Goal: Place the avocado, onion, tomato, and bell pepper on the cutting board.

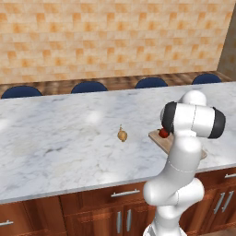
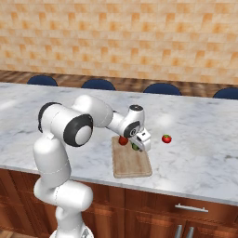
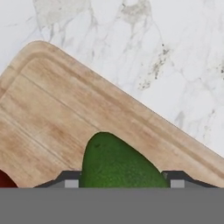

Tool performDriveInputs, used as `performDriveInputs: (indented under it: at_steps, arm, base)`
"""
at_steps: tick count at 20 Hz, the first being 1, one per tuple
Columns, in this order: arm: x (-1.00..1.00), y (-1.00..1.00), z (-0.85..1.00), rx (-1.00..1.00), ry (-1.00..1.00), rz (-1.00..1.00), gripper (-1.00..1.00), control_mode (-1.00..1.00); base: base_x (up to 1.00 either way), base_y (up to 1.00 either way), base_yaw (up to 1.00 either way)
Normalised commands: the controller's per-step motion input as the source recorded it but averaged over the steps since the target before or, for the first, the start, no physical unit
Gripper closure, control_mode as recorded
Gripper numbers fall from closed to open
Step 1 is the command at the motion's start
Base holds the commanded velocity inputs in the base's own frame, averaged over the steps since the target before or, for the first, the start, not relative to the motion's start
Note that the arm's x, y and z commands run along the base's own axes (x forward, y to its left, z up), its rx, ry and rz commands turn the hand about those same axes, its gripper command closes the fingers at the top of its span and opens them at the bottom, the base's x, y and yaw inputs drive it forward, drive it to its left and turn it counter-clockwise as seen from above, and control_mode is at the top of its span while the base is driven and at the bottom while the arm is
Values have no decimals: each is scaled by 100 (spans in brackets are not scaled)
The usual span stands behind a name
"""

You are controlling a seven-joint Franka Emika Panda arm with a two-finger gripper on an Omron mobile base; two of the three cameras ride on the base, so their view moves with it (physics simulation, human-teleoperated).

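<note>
White marble counter (image 1: pixel 60 138) running wide across the room, veined in grey. Underneath, dark wooden cabinets (image 1: pixel 92 212) with metal handles (image 1: pixel 125 193). Behind, dark blue chairs (image 1: pixel 89 87) in a row along the far edge. Beyond, an orange-tan tiled wall (image 1: pixel 110 37).

The flat rectangular light-brown wooden cutting board (image 2: pixel 132 163) lies on the marble worktop near its front edge, at the centre of the right base view. The dark-green rounded avocado (image 3: pixel 117 164) sits low in the hand view over the board's grained surface; whether it rests on the wood cannot be told. A small red round item (image 2: pixel 122 140) lies at the board's far end, another red one (image 2: pixel 166 138) on the marble right of it. The tan-yellow onion (image 1: pixel 122 134), stem tip up, stands on the marble left of the board.
</note>
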Motion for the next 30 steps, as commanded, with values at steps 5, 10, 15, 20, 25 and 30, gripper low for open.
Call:
performDriveInputs:
  at_steps: [5, 10, 15, 20, 25, 30]
  arm:
    - [0, 0, 2, 0, 0, 0, -100, -100]
    - [0, 0, 29, 0, 0, -2, -100, -100]
    - [0, 0, 39, 0, 0, -4, -100, -100]
    - [9, -6, 32, 0, 0, -2, -100, -100]
    - [22, -30, 23, 0, 1, 0, -100, -100]
    - [26, -45, 17, 0, 1, 0, -100, -100]
  base:
    - [0, 0, 0]
    - [0, 0, 0]
    - [0, 0, 0]
    - [0, 0, 0]
    - [0, 0, 0]
    - [0, 0, 0]
